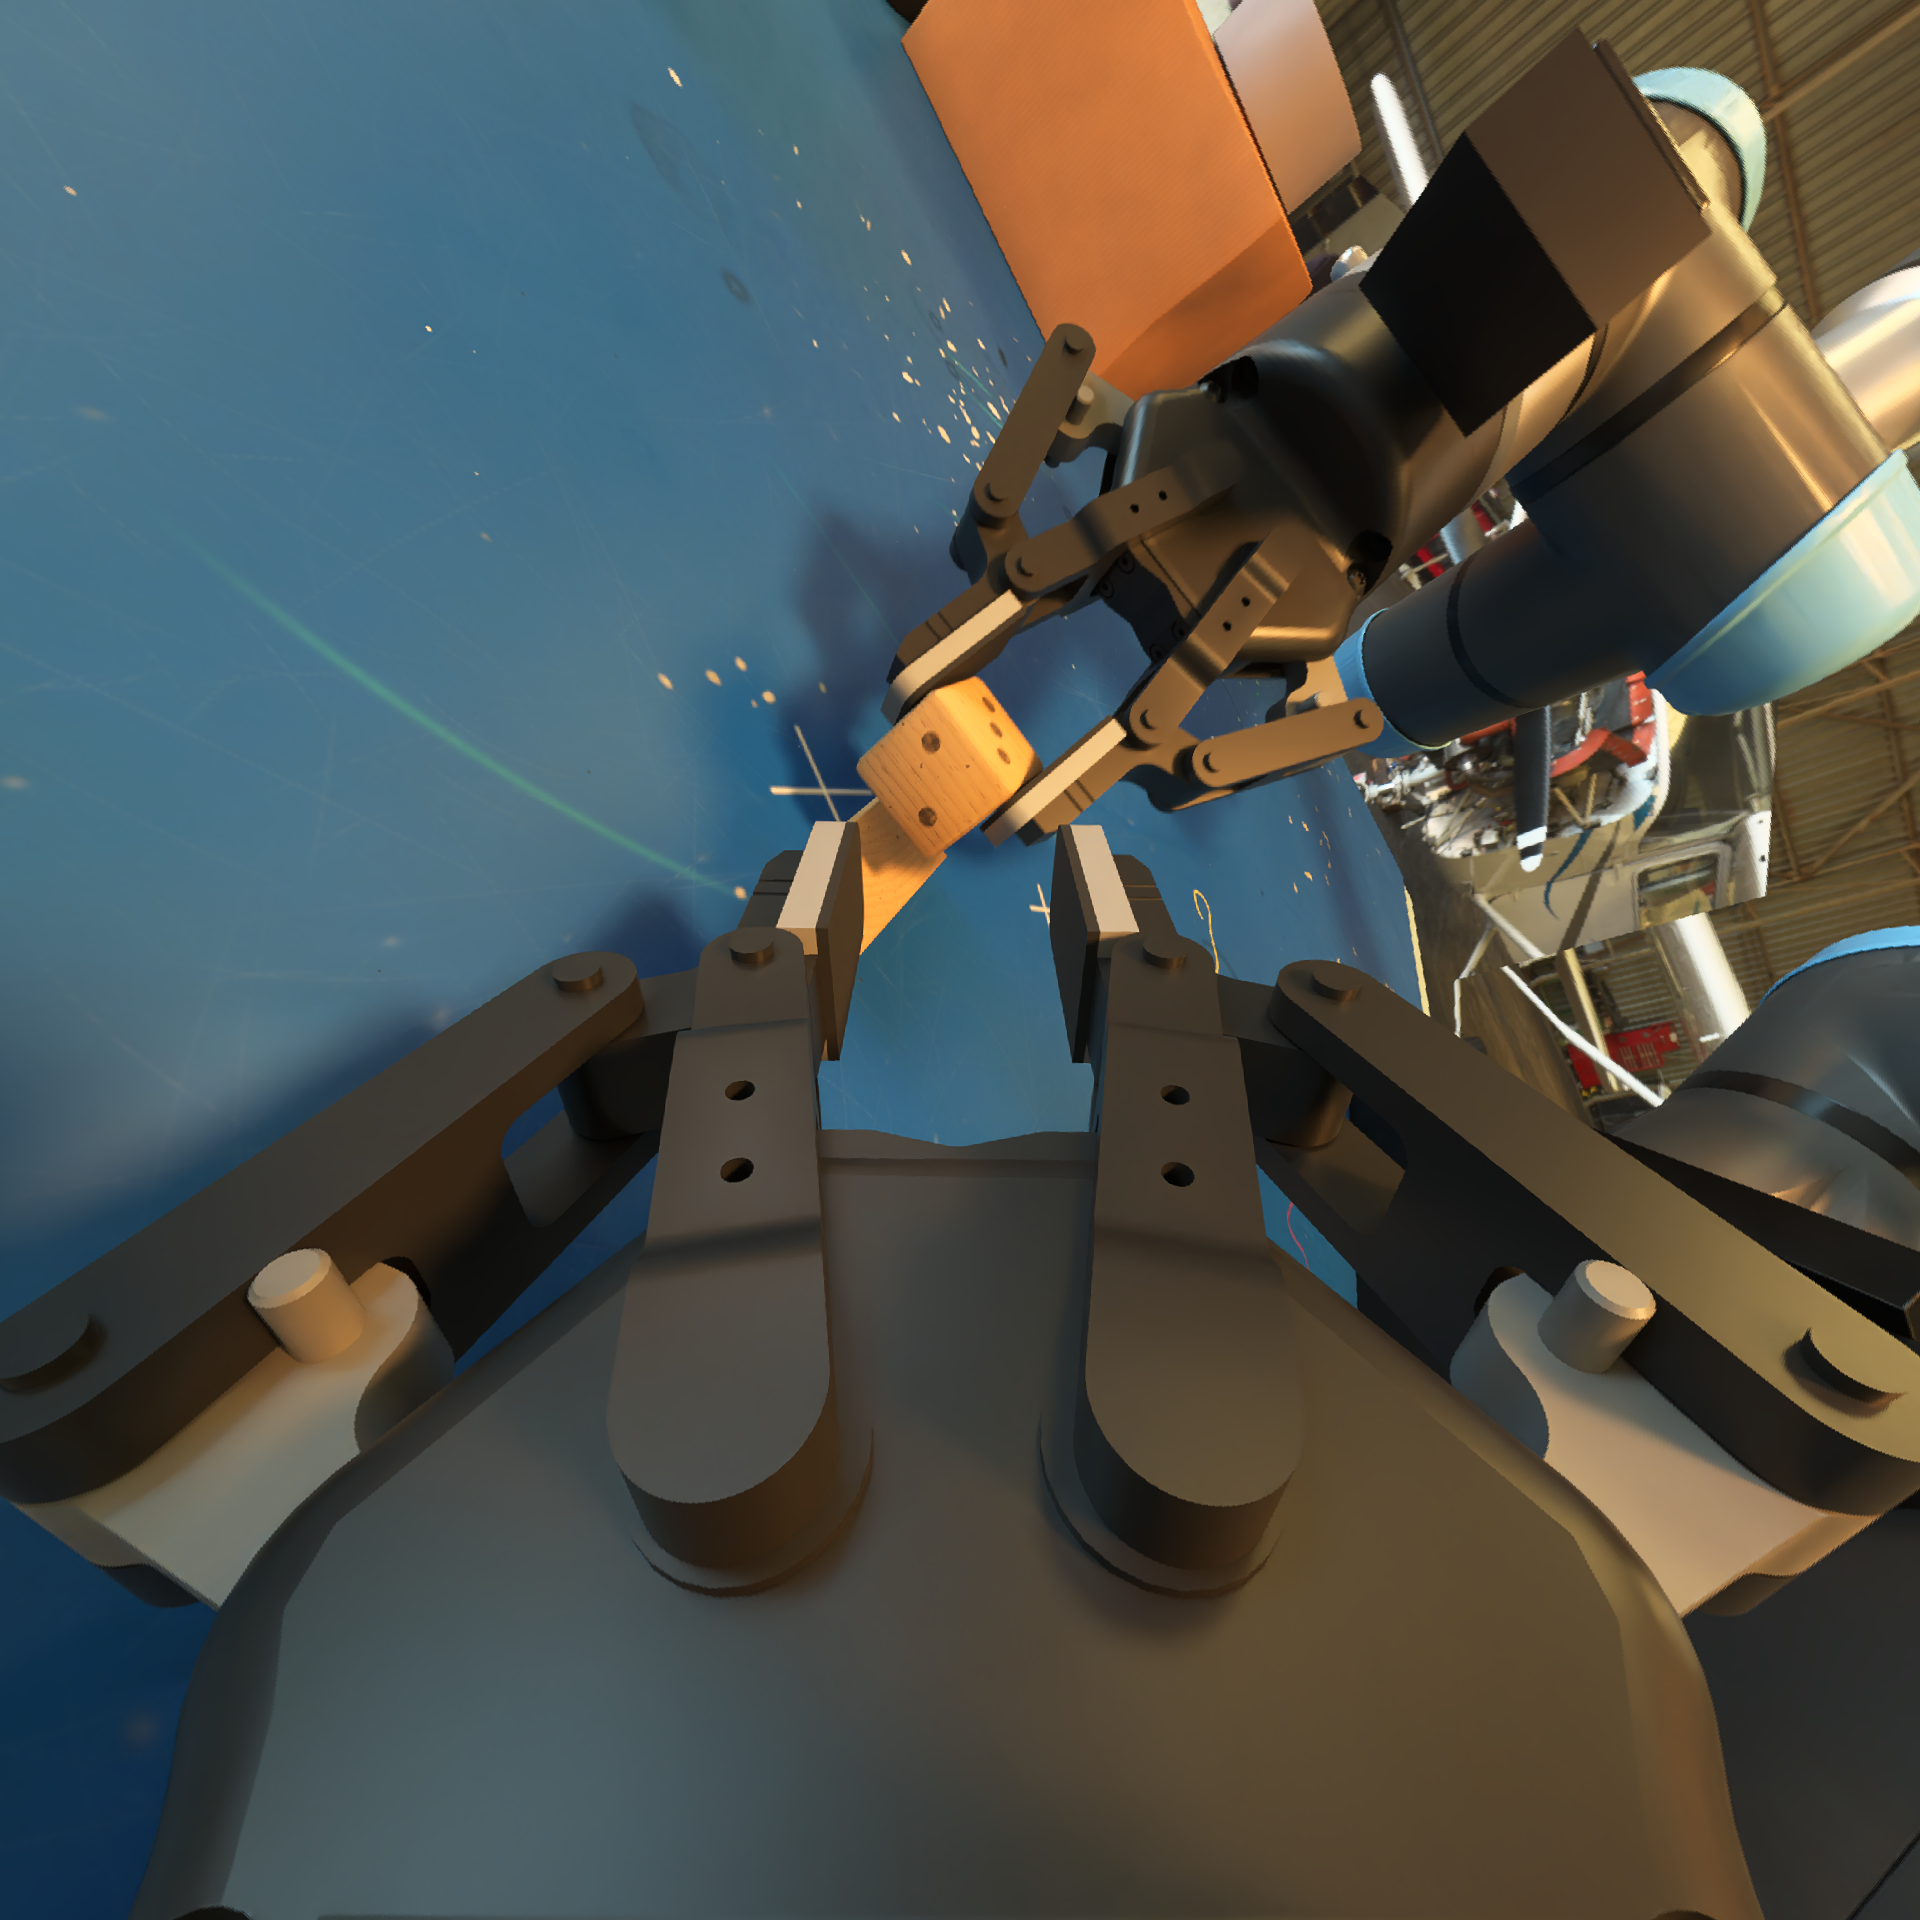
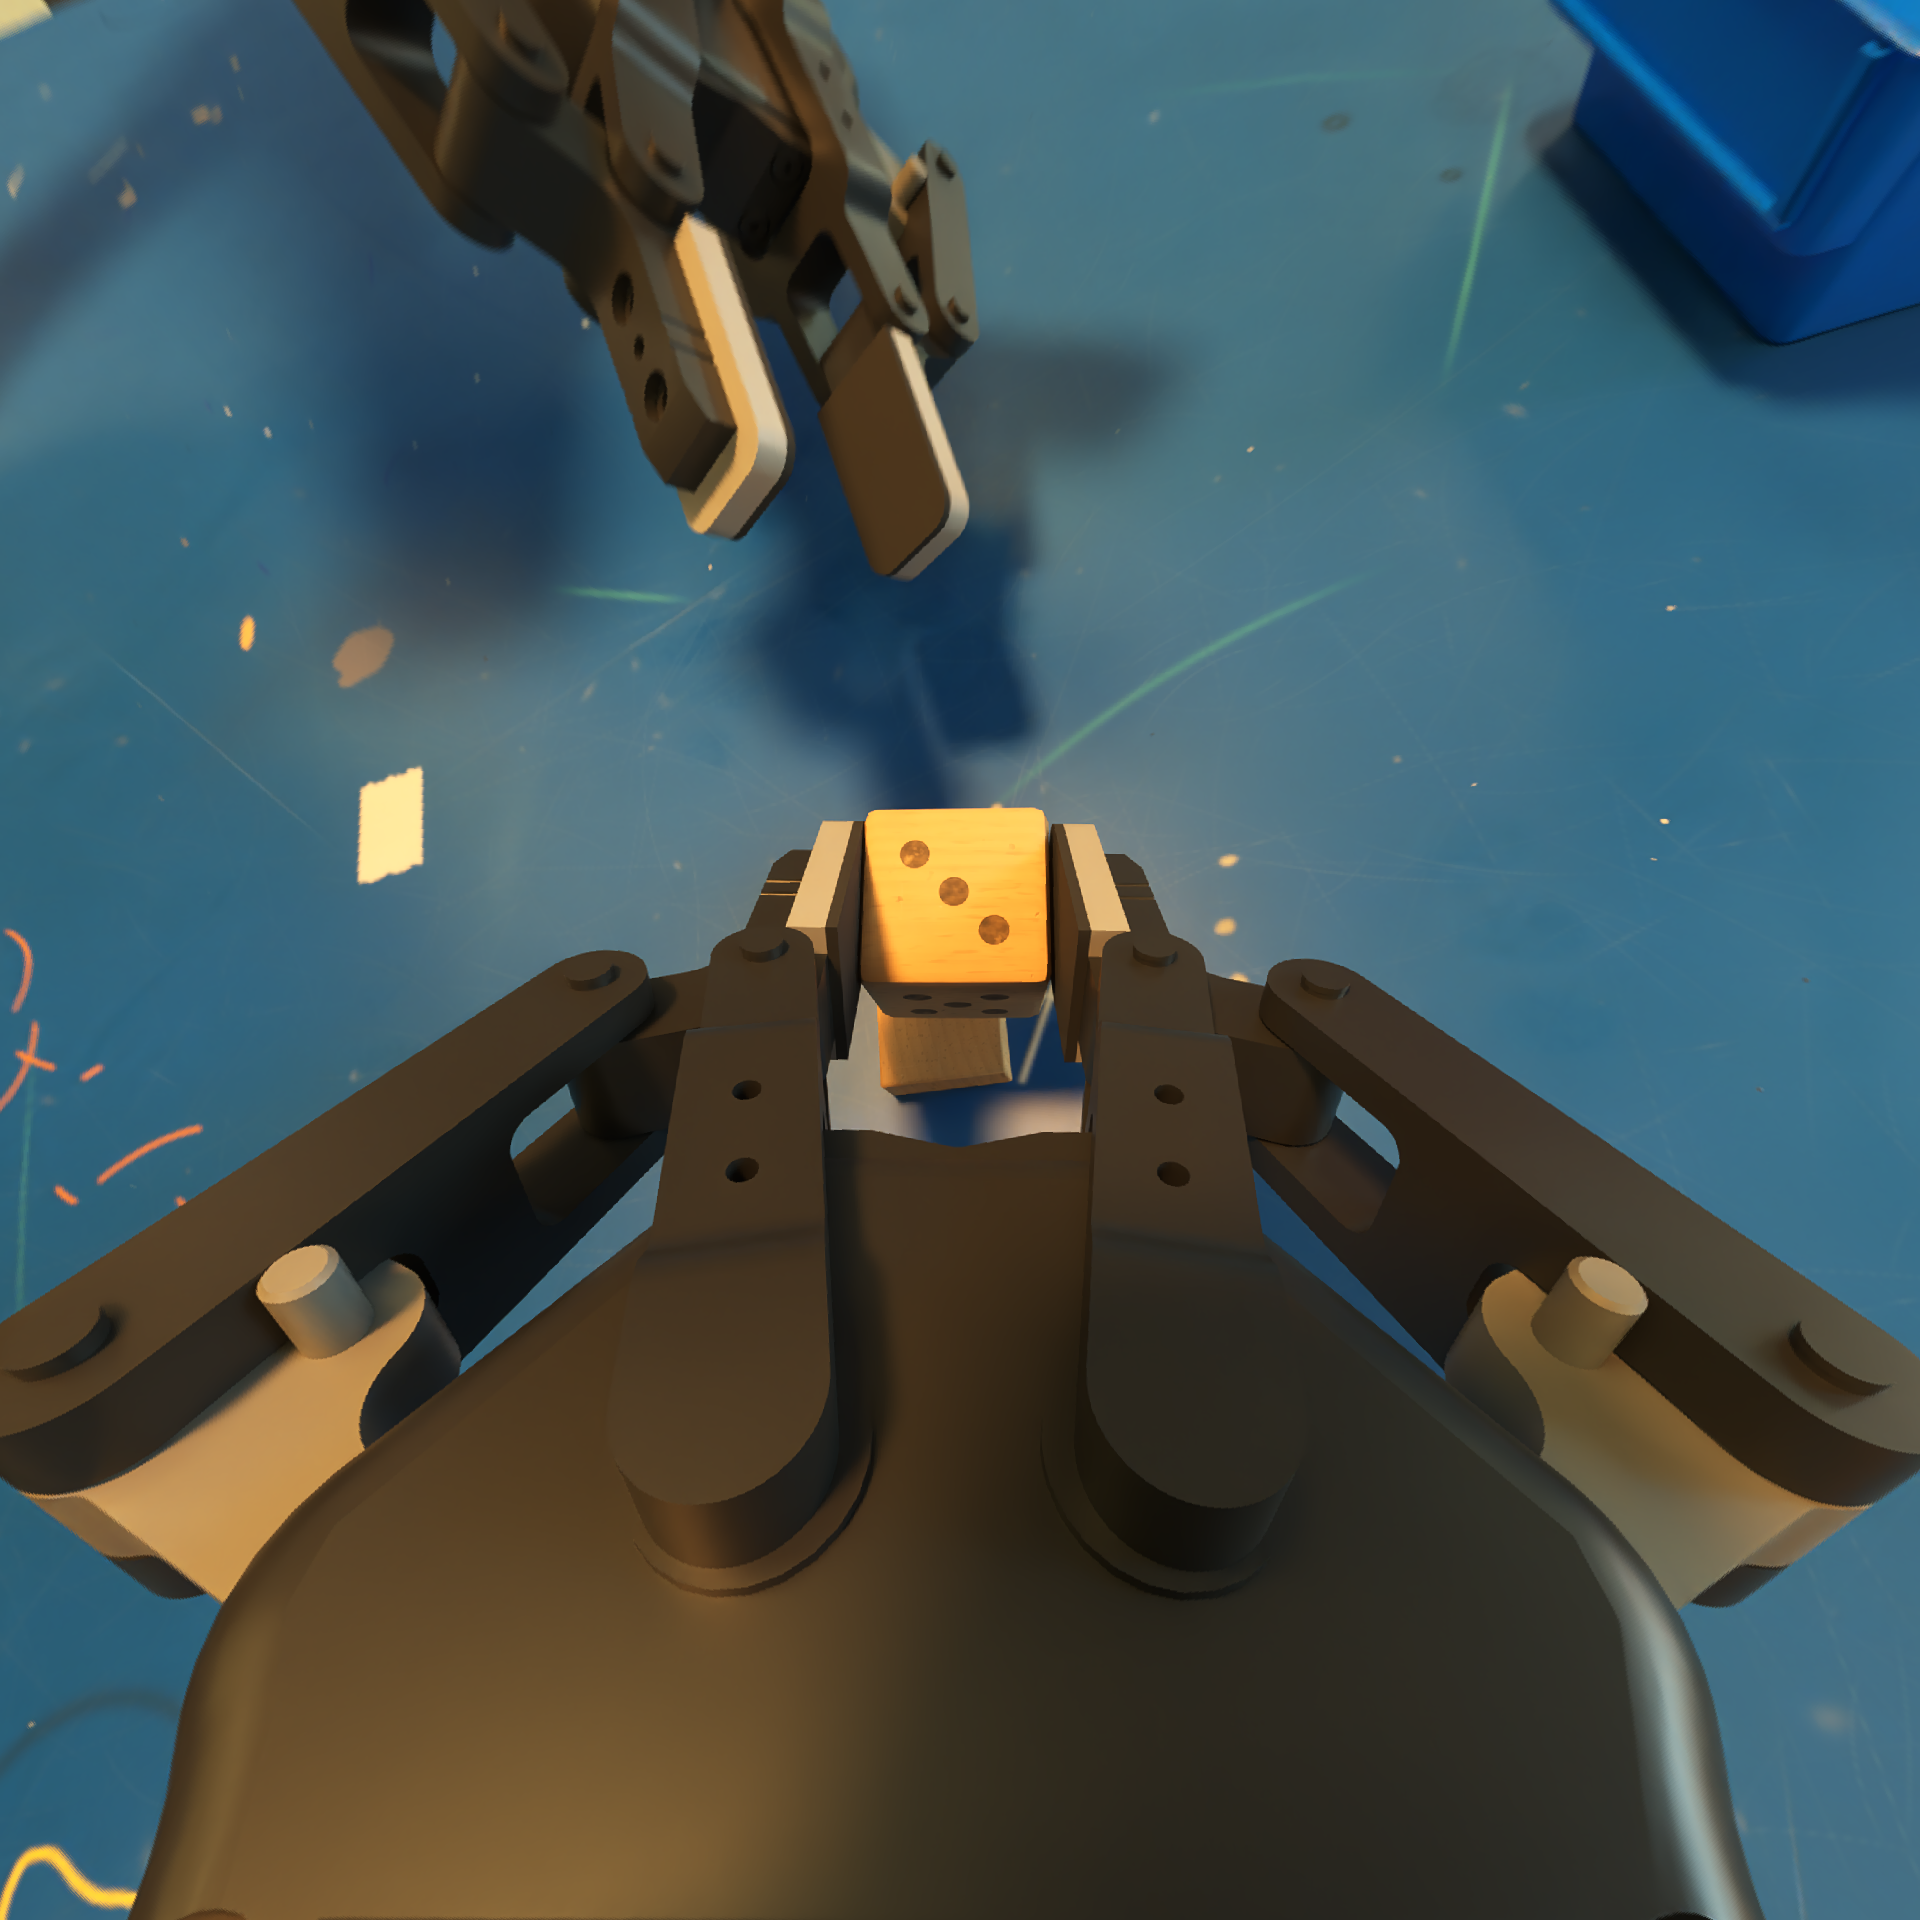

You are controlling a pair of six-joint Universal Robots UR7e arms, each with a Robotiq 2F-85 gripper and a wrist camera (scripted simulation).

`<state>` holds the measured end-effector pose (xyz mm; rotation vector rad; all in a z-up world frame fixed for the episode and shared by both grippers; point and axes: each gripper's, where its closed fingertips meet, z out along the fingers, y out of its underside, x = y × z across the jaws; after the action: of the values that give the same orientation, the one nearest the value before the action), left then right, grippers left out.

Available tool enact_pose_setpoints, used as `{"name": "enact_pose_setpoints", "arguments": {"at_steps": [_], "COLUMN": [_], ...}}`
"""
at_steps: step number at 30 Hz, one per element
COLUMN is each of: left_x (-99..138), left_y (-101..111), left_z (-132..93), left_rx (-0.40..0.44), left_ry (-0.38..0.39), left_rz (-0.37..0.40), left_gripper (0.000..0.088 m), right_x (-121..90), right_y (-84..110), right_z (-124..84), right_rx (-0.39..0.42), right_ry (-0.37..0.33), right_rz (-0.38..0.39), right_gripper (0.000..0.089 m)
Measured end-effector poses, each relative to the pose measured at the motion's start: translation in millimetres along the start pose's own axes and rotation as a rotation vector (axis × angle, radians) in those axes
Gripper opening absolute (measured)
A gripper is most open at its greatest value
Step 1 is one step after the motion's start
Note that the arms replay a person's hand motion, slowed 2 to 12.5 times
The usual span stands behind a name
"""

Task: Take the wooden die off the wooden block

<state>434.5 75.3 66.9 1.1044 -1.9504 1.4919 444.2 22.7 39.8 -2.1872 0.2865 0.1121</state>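
Note:
The wooden die (image 2: 956, 894) sits between the pads of my right gripper (image 2: 956, 883), which is shut on it. In the left wrist view the die (image 1: 945, 769) shows in the right gripper (image 1: 951, 764), tilted. The wooden block (image 2: 940, 1055) lies just under the die; I cannot tell whether they touch. In the left wrist view the block (image 1: 888, 883) runs from the die down behind my left finger. My left gripper (image 1: 954, 842) is open and empty, close in front of the die. It also shows in the right wrist view (image 2: 821, 530).
The blue scratched table (image 1: 416, 520) lies under everything. An orange box (image 1: 1101, 177) stands behind the right arm. A blue bin (image 2: 1766, 156) stands at the upper right of the right wrist view.

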Motion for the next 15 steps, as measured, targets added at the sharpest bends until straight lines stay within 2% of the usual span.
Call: {"name": "enact_pose_setpoints", "arguments": {"at_steps": [7, 15], "left_x": [1.1, 2.9], "left_y": [-0.5, -1.3], "left_z": [-0.6, -0.8], "left_rx": [0.004, 0.009], "left_ry": [0.002, 0.006], "left_rz": [0.009, 0.023], "left_gripper": [0.0333, 0.0333], "right_x": [6.9, 9.0], "right_y": [-18.8, -45.4], "right_z": [-18.3, -44.0], "right_rx": [0.148, 0.369], "right_ry": [-0.015, -0.11], "right_rz": [0.103, 0.233], "right_gripper": [0.0309, 0.0309]}}
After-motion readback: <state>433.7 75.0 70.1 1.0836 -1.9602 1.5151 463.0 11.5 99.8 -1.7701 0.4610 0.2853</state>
